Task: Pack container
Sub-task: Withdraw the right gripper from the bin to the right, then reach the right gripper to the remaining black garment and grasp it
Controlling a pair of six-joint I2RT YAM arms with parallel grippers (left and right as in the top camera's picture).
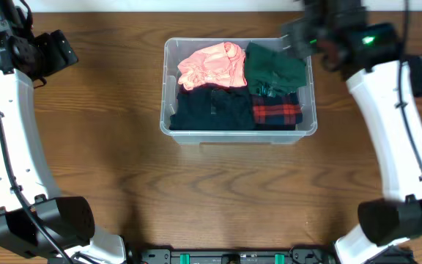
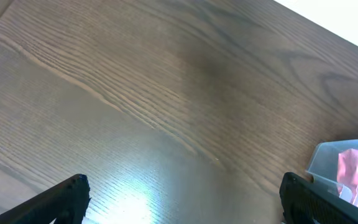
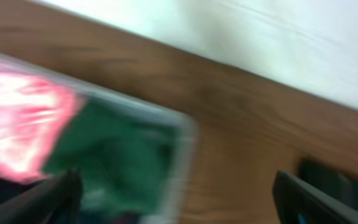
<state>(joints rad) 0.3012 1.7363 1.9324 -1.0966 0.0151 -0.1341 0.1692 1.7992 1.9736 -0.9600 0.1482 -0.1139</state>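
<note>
The clear rectangular plastic container (image 1: 196, 136) is sitting mid-way along the brown wooden bench (image 1: 123, 183), long axis running left to right, its far right corner lying just below the nearer right tool (image 1: 293, 38), which is hovering open and empty, while the left tool (image 1: 63, 50) is hanging open, well apart.

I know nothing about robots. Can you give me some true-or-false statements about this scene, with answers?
1. The clear rectangular plastic container holds a crumpled pink garment. True.
2. Nothing plaid is in it. False: a red-and-black plaid garment lies in one corner.
3. The left tool grips a garment. False: it is open and empty over the brown wooden table.
4. The right tool is open. True.
</note>
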